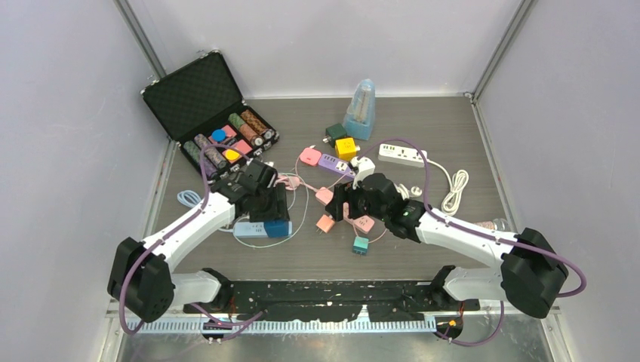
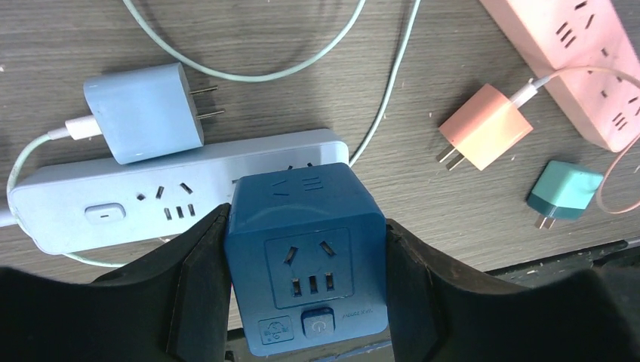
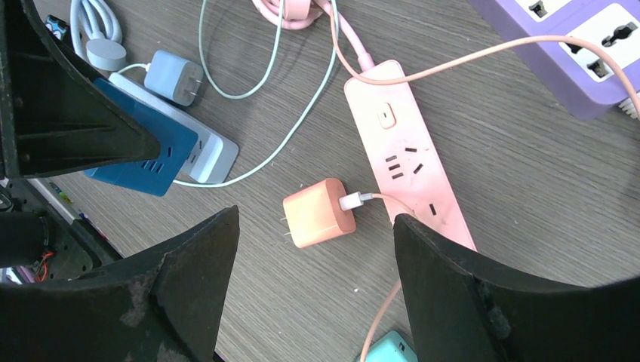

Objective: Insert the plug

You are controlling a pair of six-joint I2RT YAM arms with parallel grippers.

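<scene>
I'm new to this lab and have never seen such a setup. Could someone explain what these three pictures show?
You see two robot arms, the left arm and the right arm, bolted at the near edge of a table. The wide picture looks down from above and behind them. The other two come from a camera on each wrist, so the black shapes at the bottom there are that arm's own fingers. The left hand is closed on a dark blue socket cube, over a light blue power strip. The right hand is open above an orange charger beside a pink power strip. Also there: a purple strip, a white strip and an open black case.
</scene>
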